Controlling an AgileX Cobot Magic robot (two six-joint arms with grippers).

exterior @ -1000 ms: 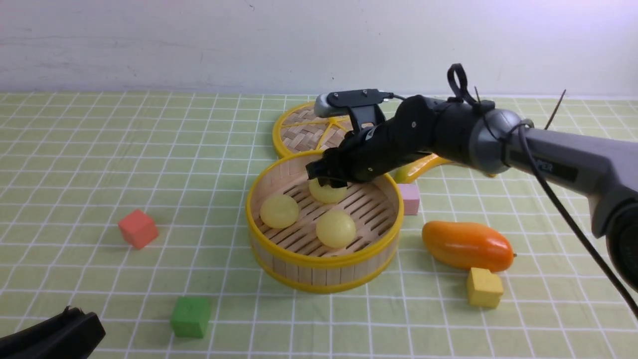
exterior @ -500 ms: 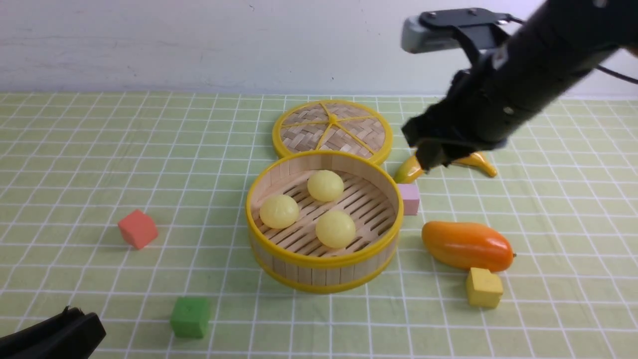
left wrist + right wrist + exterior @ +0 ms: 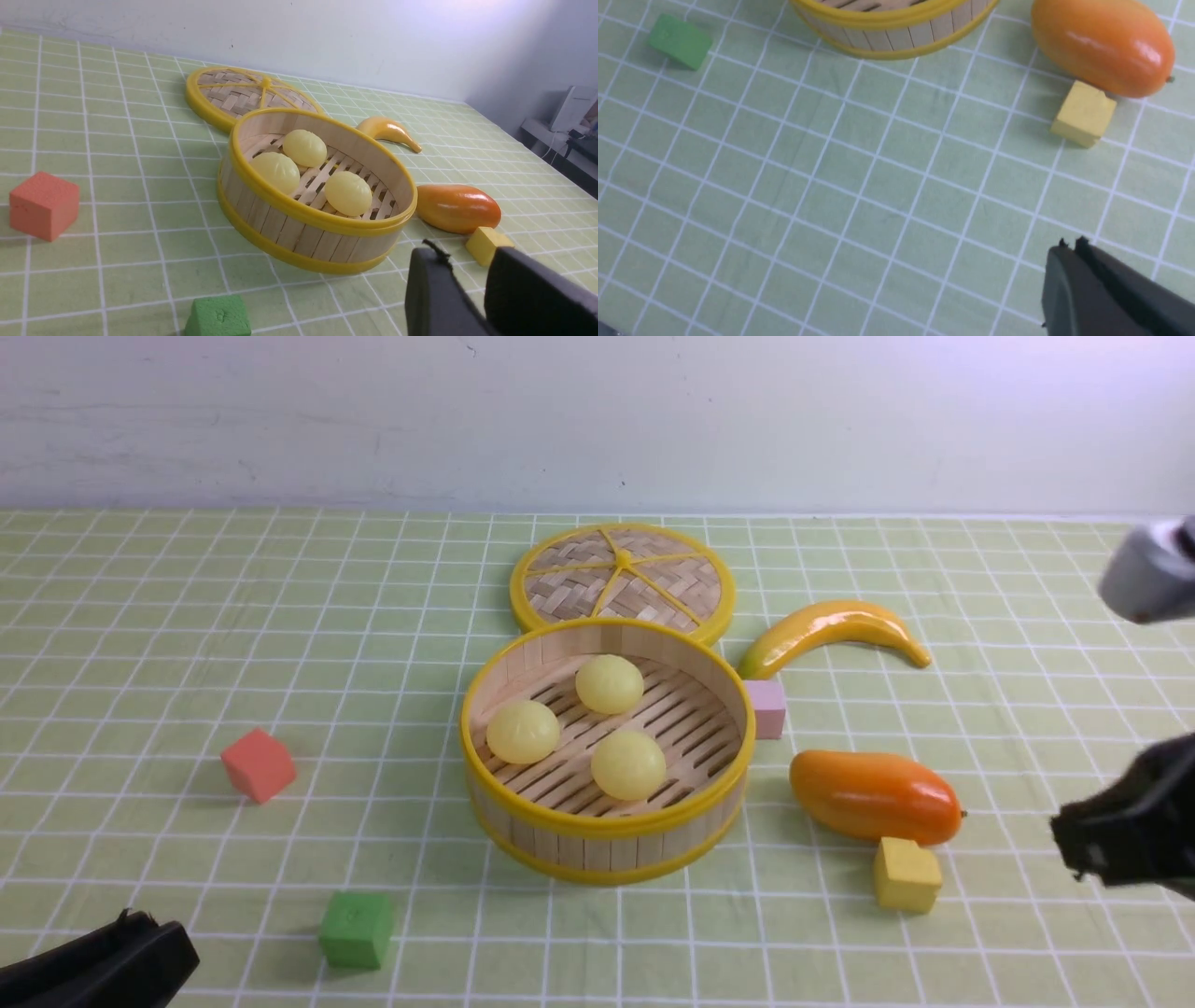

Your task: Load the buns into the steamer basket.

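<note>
Three buns point(image 3: 610, 684) inside the yellow-rimmed steamer basket point(image 3: 611, 823), bare slats between

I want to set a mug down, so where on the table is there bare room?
There's bare surface between the red cube and the steamer basket, and in front of the basket between the green cube and yellow cube. It's crowded where the basket, pink cube and banana meet.
</note>
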